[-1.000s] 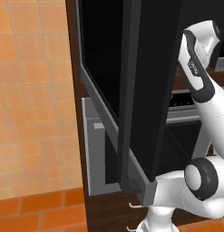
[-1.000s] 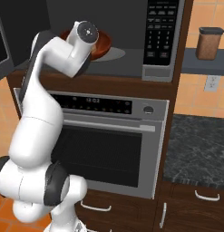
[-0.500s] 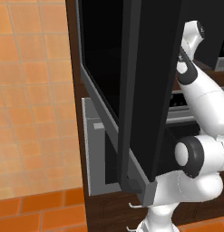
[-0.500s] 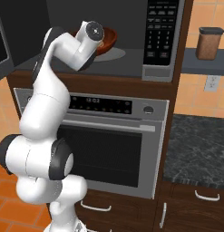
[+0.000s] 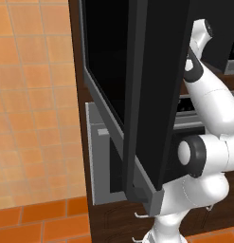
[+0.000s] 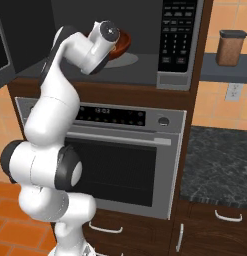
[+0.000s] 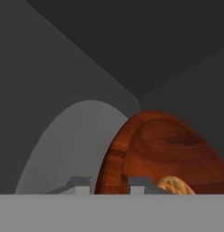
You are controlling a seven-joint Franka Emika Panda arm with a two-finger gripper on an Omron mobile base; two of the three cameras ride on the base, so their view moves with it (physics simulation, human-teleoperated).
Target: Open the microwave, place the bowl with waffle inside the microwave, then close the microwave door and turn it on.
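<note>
Since the earlier frame, the arm's upper links have folded higher and nearer the oven (image 6: 125,160) while the wrist reaches deeper into the microwave (image 6: 145,45). Gripper (image 7: 111,185): two fingertips straddle the near rim of the bowl (image 7: 163,149), one outside the wall, one inside; they pinch it. One bowl, one waffle (image 7: 174,185) in it, held over the single grey turntable (image 7: 63,145) inside the cavity. One door (image 5: 142,95), swung open.
</note>
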